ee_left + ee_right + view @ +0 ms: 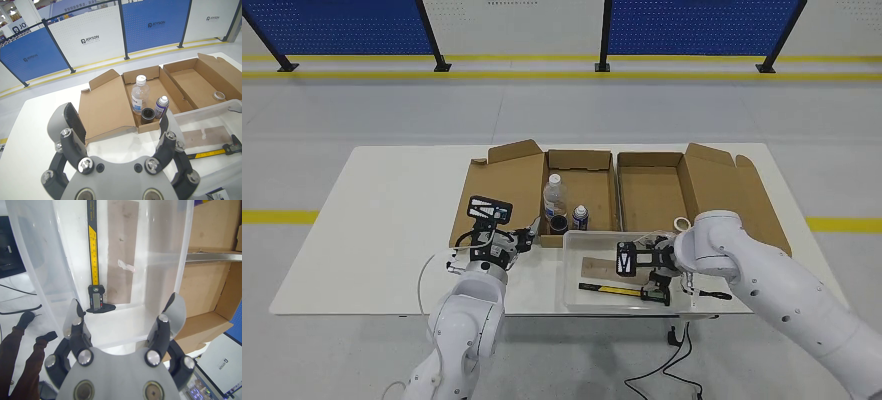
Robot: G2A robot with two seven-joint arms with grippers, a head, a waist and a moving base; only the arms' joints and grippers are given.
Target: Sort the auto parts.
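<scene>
While both grippers hold nothing, the right gripper (pixel 125 304) hangs wide open over one end of the clear bin (pixel 182 256). The caliper (pixel 93 256) lies flat inside the bin, beside a brown sheet (pixel 122 247). The left gripper (pixel 119 121) is spread open too, just outside the bin. Behind the bin, a bottle (pixel 139 94), a spray can (pixel 161 106) and a black round part (pixel 147 115) stand in a cardboard box (pixel 105 106).

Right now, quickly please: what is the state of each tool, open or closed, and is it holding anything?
Left tool: open, holding nothing.
Right tool: open, holding nothing.
</scene>
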